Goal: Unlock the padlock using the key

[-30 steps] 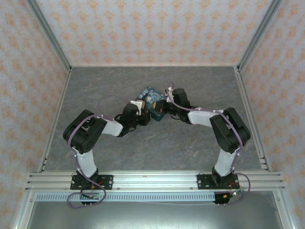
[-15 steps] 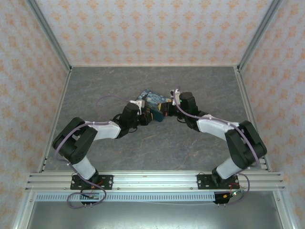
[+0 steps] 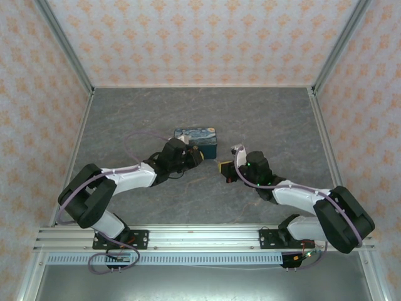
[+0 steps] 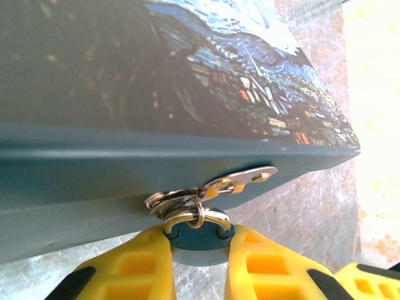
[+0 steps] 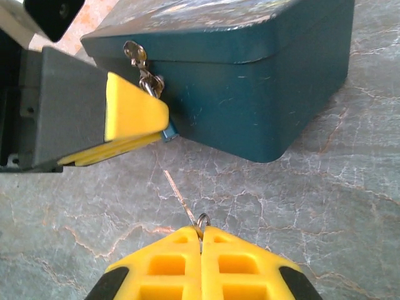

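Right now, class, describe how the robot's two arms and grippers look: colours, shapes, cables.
The left arm and right arm have bulky black joints, white links and a thin lilac cable looped along each. The left gripper and right gripper have yellow plastic fingers with hollow ribbed cells and black patches.

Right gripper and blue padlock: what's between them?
In the right wrist view, bare grey table with one thin pale streak, maybe the key, leading from the right gripper's ring.
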You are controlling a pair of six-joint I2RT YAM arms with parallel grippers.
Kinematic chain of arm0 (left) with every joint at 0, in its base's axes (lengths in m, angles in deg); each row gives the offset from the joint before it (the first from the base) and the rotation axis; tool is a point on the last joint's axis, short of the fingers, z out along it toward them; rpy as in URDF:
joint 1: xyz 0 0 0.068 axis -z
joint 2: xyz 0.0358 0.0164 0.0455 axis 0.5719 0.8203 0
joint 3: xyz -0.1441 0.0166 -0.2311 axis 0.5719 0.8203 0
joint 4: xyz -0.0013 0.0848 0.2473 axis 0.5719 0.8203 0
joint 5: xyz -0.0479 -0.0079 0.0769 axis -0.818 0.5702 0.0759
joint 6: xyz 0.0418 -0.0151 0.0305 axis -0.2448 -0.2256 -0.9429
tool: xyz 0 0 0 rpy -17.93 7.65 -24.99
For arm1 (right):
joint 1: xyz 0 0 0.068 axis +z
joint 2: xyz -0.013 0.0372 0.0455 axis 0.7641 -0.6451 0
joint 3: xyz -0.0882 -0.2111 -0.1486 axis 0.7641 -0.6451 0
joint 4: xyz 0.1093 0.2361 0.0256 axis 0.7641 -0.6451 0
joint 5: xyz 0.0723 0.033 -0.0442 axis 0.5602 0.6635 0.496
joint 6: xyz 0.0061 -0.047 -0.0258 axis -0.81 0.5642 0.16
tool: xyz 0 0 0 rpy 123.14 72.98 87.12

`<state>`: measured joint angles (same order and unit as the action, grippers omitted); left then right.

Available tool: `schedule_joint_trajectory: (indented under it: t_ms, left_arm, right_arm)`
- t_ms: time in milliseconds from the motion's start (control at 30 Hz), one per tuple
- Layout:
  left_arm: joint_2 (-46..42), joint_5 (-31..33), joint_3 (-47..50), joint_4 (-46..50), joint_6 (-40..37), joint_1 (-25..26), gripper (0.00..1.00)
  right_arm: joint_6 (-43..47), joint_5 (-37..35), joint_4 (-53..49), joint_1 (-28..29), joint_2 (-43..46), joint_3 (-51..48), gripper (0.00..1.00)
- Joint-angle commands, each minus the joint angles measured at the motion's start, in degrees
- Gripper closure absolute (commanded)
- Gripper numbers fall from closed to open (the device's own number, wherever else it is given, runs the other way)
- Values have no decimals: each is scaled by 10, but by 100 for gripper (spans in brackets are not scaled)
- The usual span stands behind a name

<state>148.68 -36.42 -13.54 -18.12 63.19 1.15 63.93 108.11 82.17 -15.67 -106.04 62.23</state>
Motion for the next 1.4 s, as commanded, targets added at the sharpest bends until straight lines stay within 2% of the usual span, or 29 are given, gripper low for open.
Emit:
schedule_joint_trajectory:
  t_ms: [0, 167, 367, 1367]
  left_arm:
    - [-27, 12, -24, 13, 48, 6, 96]
    - [-31, -1, -29, 23, 75, 11, 96]
    - [-38, -1, -30, 36, 89, 12, 96]
    - [-36, 7, -37, 30, 107, 19, 99]
  right_arm:
    - [23, -22, 101, 8, -11, -14, 100]
    - [17, -31, 204, 23, -71, -27, 100]
    - [13, -50, 246, 41, -120, -22, 100]
    - [19, -17, 164, 46, -155, 35, 100]
